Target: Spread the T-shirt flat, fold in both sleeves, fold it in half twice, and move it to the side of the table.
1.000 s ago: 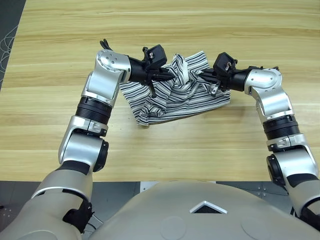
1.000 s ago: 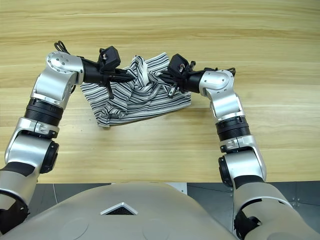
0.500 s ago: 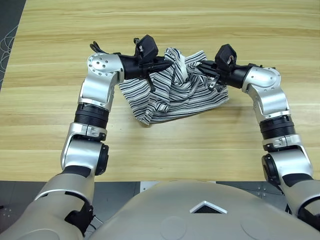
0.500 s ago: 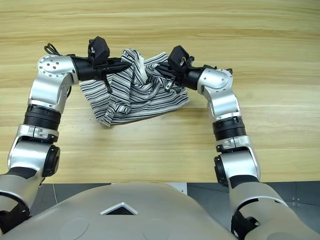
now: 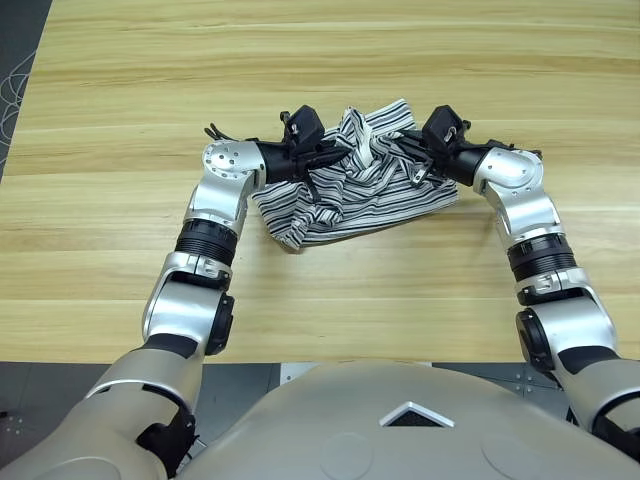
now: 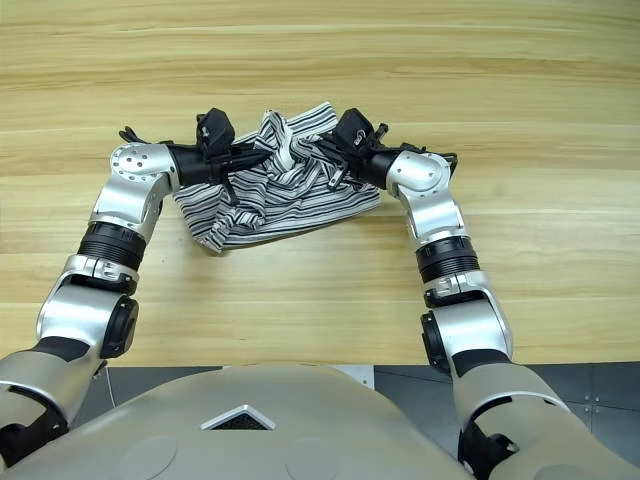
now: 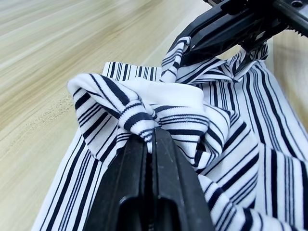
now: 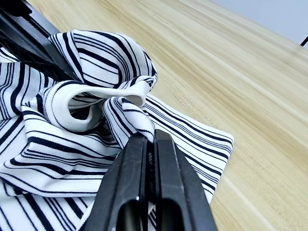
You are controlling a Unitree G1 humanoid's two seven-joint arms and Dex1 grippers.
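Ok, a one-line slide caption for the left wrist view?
Left gripper pinches a bunched fold of the striped T-shirt lying on the wooden table.

Soft, matt knit cloth T-shirt, smooth low-sheen wood-grain table, possibly laminate

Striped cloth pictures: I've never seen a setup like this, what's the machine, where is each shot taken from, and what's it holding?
This is a humanoid robot with two silver arms, each ending in two-fingered jaws. The two wide pictures come from cameras in its head, looking down over its left arm and right arm. The two close-ups come from a camera on each wrist, looking along the black jaws. On the light wooden table lies a crumpled black-and-white striped T-shirt. The left jaws and the right jaws are each shut on a raised fold of it, close together.
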